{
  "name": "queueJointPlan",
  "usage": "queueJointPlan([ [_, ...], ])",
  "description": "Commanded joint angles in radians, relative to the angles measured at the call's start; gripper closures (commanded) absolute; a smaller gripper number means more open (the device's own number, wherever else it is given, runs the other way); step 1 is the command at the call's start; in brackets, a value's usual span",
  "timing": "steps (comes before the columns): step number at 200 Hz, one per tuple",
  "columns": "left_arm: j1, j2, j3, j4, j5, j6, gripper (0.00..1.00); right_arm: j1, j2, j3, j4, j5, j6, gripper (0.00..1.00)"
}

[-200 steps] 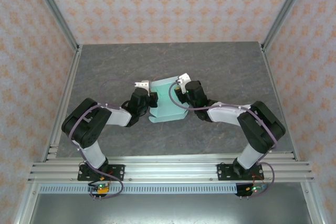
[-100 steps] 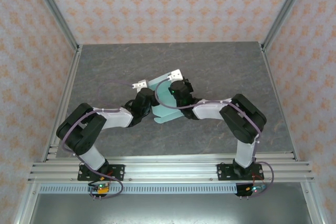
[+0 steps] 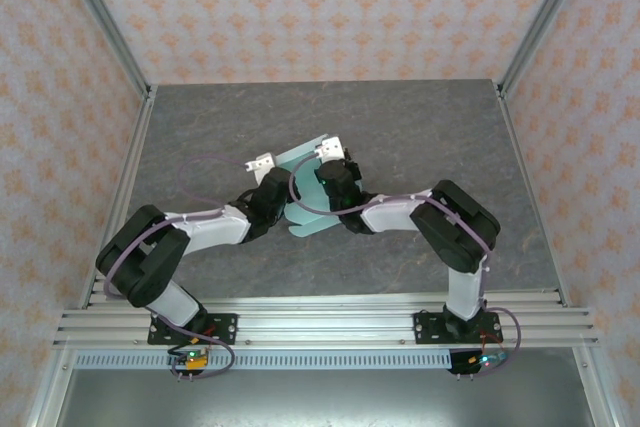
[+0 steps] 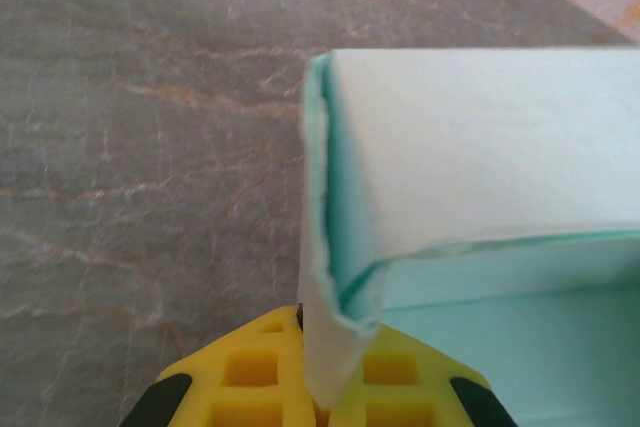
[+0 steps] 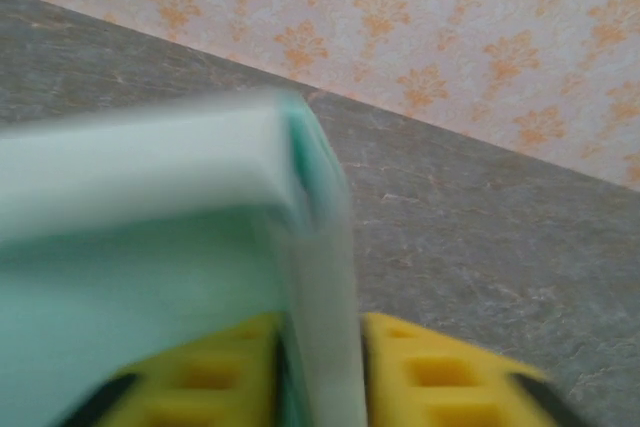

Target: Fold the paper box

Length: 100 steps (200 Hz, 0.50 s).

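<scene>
Pinching the paper box at opposite edges, the left gripper and right gripper had swung it slightly left.

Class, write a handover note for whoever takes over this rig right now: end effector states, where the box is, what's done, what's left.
Left end effector: shut on a wall of the pale mint-green thin-card paper box.
Right end effector: opening around another edge.
Box: middle of the grey stone-patterned table.
Done: one wall raised, a panel bent over.
Left: the remaining folds.
</scene>
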Motion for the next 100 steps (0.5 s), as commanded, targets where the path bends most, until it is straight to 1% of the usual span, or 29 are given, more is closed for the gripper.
queueJointPlan([
  [1, -0.02, -0.049, 0.057, -0.104, -0.047, -0.011, 1.0, -0.054, -0.123, -0.075, -0.021, -0.218, 0.1, 0.49],
  [10, -0.015, -0.051, 0.058, -0.116, -0.051, -0.002, 1.0, -0.067, -0.174, -0.108, -0.029, -0.313, 0.101, 0.43],
  [16, -0.01, -0.052, 0.057, -0.12, -0.053, -0.002, 1.0, -0.075, -0.199, -0.122, -0.035, -0.342, 0.105, 0.41],
  [24, -0.001, -0.051, 0.056, -0.123, -0.049, -0.003, 1.0, -0.093, -0.246, -0.145, -0.054, -0.416, 0.109, 0.37],
  [32, 0.01, -0.049, 0.061, -0.13, -0.036, -0.002, 1.0, -0.106, -0.284, -0.163, -0.066, -0.454, 0.115, 0.33],
  [40, 0.017, -0.052, 0.068, -0.147, -0.032, -0.002, 1.0, -0.13, -0.331, -0.181, -0.082, -0.523, 0.12, 0.28],
  [60, 0.021, -0.062, 0.081, -0.167, -0.039, 0.02, 1.0, -0.186, -0.406, -0.213, -0.119, -0.684, 0.117, 0.26],
  [73, 0.022, -0.057, 0.091, -0.177, -0.04, 0.031, 1.0, -0.202, -0.44, -0.223, -0.137, -0.719, 0.096, 0.26],
  [91, 0.024, -0.052, 0.109, -0.199, -0.034, 0.032, 1.0, -0.201, -0.45, -0.194, -0.214, -0.727, 0.038, 0.26],
  [100, 0.024, -0.055, 0.106, -0.196, -0.033, 0.026, 1.0, -0.202, -0.438, -0.177, -0.221, -0.721, 0.029, 0.26],
])
